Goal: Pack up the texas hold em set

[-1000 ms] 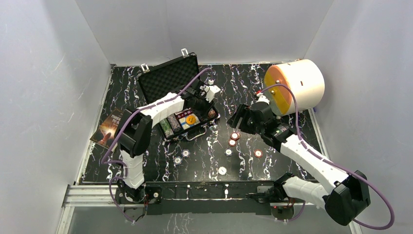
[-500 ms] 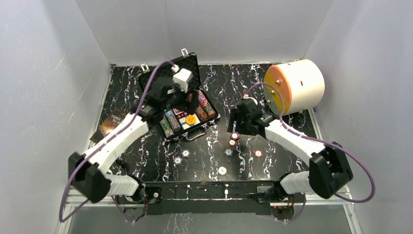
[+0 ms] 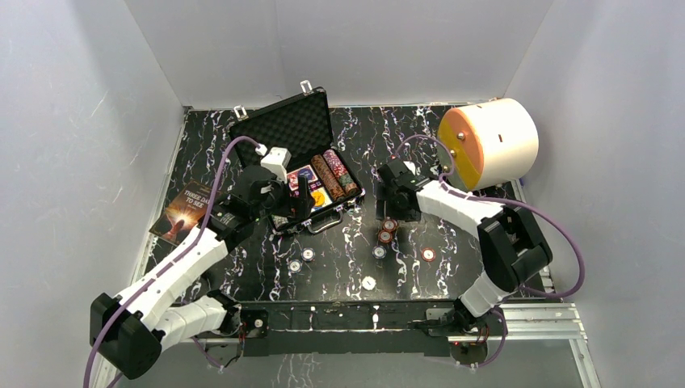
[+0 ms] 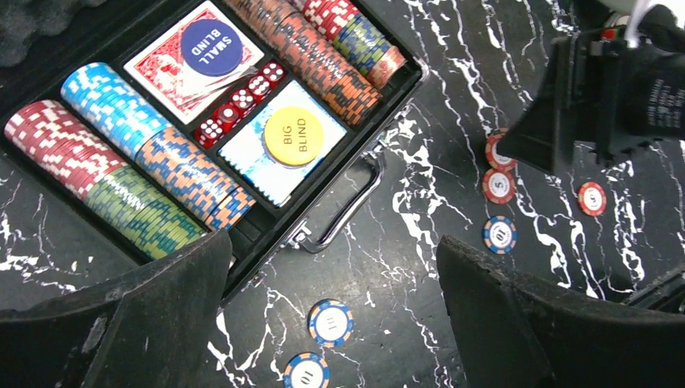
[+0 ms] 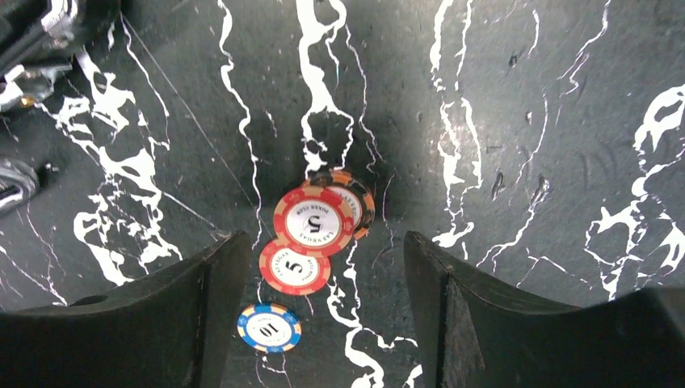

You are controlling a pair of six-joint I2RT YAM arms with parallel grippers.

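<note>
your left gripper (image 4: 329, 260) hangs released, jaws wide, over the front edge of the open case (image 3: 283, 129), which sits back left on the tabletop (image 5: 525, 162) with chip rows (image 4: 170, 174) inside. your right gripper (image 5: 323, 242) is spread too, straddling 2 overlapping red 5 chips (image 5: 313, 221) on the tabletop. a blue 10 chip (image 5: 269, 326) lies just beside them.

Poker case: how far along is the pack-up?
Done: the case holds chip rows, cards, dice and blind buttons. In hand: nothing gripped; the right gripper hangs open over the red 5 chips, the left gripper open above the case. Left: the loose chips on the table, then shutting the lid.
</note>
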